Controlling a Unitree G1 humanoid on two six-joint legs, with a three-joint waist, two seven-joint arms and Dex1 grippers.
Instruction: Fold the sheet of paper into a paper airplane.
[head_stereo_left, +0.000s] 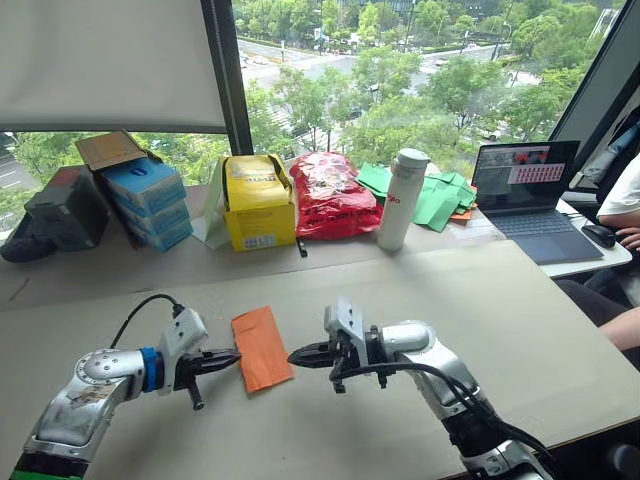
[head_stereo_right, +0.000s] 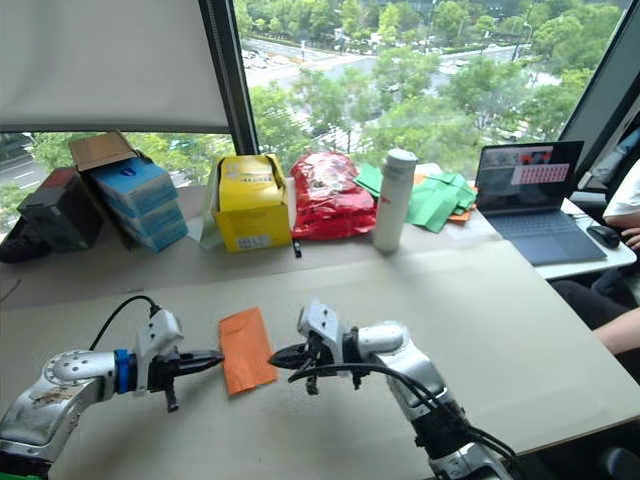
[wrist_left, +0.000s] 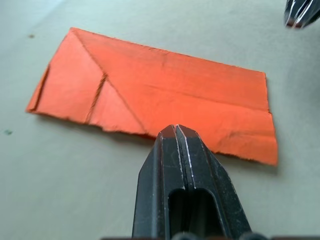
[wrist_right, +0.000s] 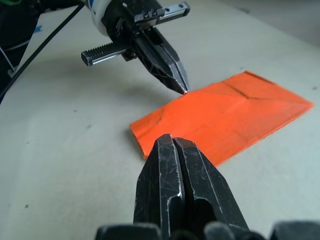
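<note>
The sheet of paper (head_stereo_left: 262, 347) lies flat on the table (head_stereo_left: 500, 320), between the two grippers and well away from the near edge. It is no longer a plain sheet: it is folded lengthwise into a narrow strip, and the left wrist view shows slanted creases and a small triangular flap at one end, so the nose folds seem to be in. The other end is still square, with no wings turned down, so it does not yet read as a finished plane. By my judgement the task is somewhere around the middle: the early folds are done, while the wing folds and the opening out are left.

The left gripper (head_stereo_left: 234, 357) has its fingers pressed together, holding nothing, with the tip at the paper's left long edge; whether it touches the edge I cannot tell. The right gripper (head_stereo_left: 297, 355) is also pinched closed and empty, pointing at the paper from the other side, just beside its right edge but apart from it.

At the far side of the table stand a yellow box (head_stereo_left: 258, 203), a red bag (head_stereo_left: 331, 195), a white bottle (head_stereo_left: 401, 199), green sheets (head_stereo_left: 435, 195) and a laptop (head_stereo_left: 530, 195)
</note>
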